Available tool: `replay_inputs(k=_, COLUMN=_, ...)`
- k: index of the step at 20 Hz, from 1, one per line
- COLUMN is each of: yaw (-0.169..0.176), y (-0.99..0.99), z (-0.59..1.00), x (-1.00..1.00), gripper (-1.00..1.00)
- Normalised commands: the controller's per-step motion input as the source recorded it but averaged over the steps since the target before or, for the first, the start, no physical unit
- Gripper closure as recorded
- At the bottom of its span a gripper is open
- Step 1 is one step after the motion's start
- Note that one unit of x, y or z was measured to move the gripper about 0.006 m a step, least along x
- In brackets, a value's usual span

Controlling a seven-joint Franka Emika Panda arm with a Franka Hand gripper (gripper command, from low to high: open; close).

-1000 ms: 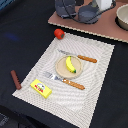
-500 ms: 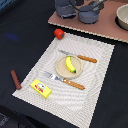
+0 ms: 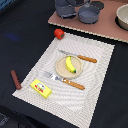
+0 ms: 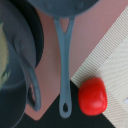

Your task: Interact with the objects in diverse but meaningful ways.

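Exterior and wrist views of a toy kitchen layout on a dark desk [image 3: 15, 20]. The end effector itself appears in neither view, so whether it is released or clenched cannot be told.

The wrist camera looks down on the grey long-handled pan [image 4: 62, 15], whose handle [image 4: 64, 65] runs lengthwise through the picture and ends in a hanging loop just beside the red tomato [image 4: 93, 95]. Judged from this framing, the end effector hangs over the far side of the scene, nearest the pan handle and the tomato; a grasp of the handle would call for the jaws to close across that long axis. The tomato lies apart from the handle tip, at the corner of the striped mat [image 3: 95, 75].

The grey two-handled pot [image 4: 15, 60] sits just beside the pan on the pink board [image 3: 100, 30] and crowds one side of the handle.

Well apart, on the mat: the yellow banana [image 3: 70, 64] on a plate [image 3: 60, 68], flanked by a knife [image 3: 80, 56] and a fork [image 3: 64, 80]; the yellow block [image 3: 41, 88]. The brown sausage [image 3: 15, 79] lies off the mat.
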Motion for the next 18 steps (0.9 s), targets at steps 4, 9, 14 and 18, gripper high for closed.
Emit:
replay_inputs(k=4, yaw=-0.149, y=-0.47, z=-0.02, x=-0.66, gripper=-1.0)
replay_inputs(k=9, yaw=-0.18, y=-0.3, z=0.14, x=-0.58, gripper=-1.0)
replay_inputs(k=14, yaw=-0.19, y=-0.2, z=0.18, x=-0.6, gripper=-1.0)
replay_inputs(k=18, yaw=-0.15, y=-0.25, z=0.0, x=-0.72, gripper=-1.0)
